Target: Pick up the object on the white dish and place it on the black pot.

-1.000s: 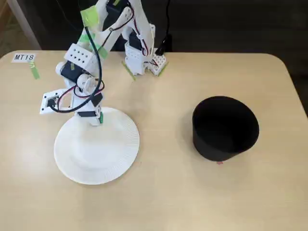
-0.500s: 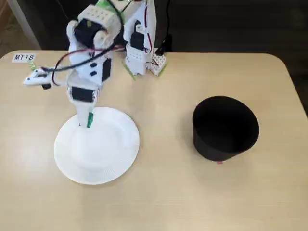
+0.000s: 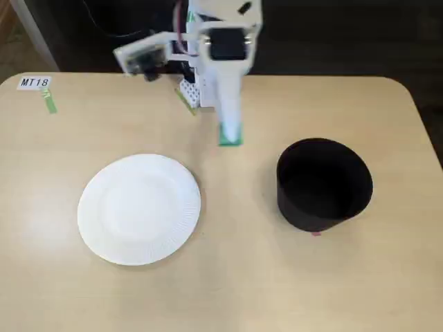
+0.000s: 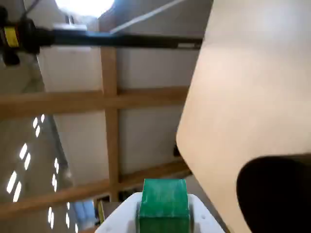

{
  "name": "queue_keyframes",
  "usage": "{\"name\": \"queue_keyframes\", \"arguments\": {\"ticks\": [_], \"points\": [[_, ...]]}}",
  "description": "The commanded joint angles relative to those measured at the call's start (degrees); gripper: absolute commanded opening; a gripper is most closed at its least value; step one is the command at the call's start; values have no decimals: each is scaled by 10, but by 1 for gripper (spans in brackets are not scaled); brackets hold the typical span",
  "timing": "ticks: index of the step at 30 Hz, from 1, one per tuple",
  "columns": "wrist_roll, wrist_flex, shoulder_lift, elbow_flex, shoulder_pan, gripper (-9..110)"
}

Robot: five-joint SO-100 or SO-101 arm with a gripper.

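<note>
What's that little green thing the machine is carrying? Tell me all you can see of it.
The green block is a small, bright green cube with flat faces and slightly rounded edges; it looks like plastic or painted wood. In the wrist view it sits clamped in the white gripper, its face toward the camera. In the fixed view it shows as a green patch at the gripper's tip, lifted off the table, between the white dish and the black pot, touching neither.

Pale wood table [image 3: 228,277]; dark backdrop behind; timber-framed wall [image 4: 112,121], possibly ceiling lamp [image 4: 85,6].
</note>
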Motion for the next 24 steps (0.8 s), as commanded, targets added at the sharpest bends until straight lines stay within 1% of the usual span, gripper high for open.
{"name": "queue_keyframes", "arguments": {"ticks": [1, 3, 5, 10, 16, 24], "points": [[18, -87, 46, 98, -91, 0], [32, -131, 69, 172, -122, 0], [33, -149, 80, 224, -142, 0], [19, -178, 71, 295, -163, 0], [-19, -181, 25, 307, -163, 0], [-45, -185, -27, 298, -159, 0]]}}
